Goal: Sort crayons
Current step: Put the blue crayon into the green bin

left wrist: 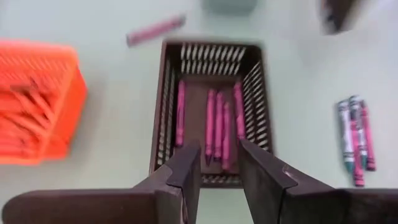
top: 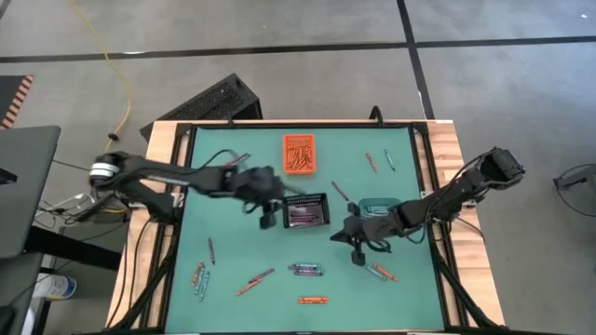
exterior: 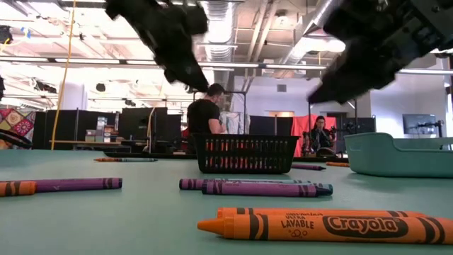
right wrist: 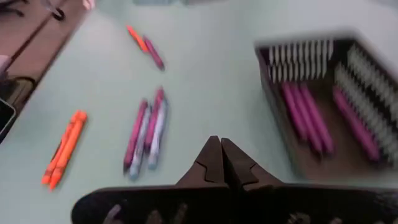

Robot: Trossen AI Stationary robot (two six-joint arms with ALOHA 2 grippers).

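Note:
Several purple crayons (left wrist: 219, 121) lie along the floor of the black mesh bin (top: 307, 212). My left gripper (left wrist: 219, 167) hovers open over that bin's end toward the table's left edge, with nothing between its fingers. My right gripper (right wrist: 221, 158) is shut and empty, above the mat between the black bin and a cluster of purple and teal crayons (right wrist: 146, 134). More loose crayons lie flat on the green mat: an orange one (top: 313, 300), an orange pair (right wrist: 62, 149) and a purple one (top: 211, 249). Orange crayons fill the orange bin (top: 299, 154).
A teal bin (top: 380, 207) stands just right of the black bin, under my right arm. A few crayons (top: 380, 161) lie at the far right, others (top: 198, 276) near the front left. Black rails (top: 164, 186) border the mat. People stand in the room beyond the table (exterior: 205, 113).

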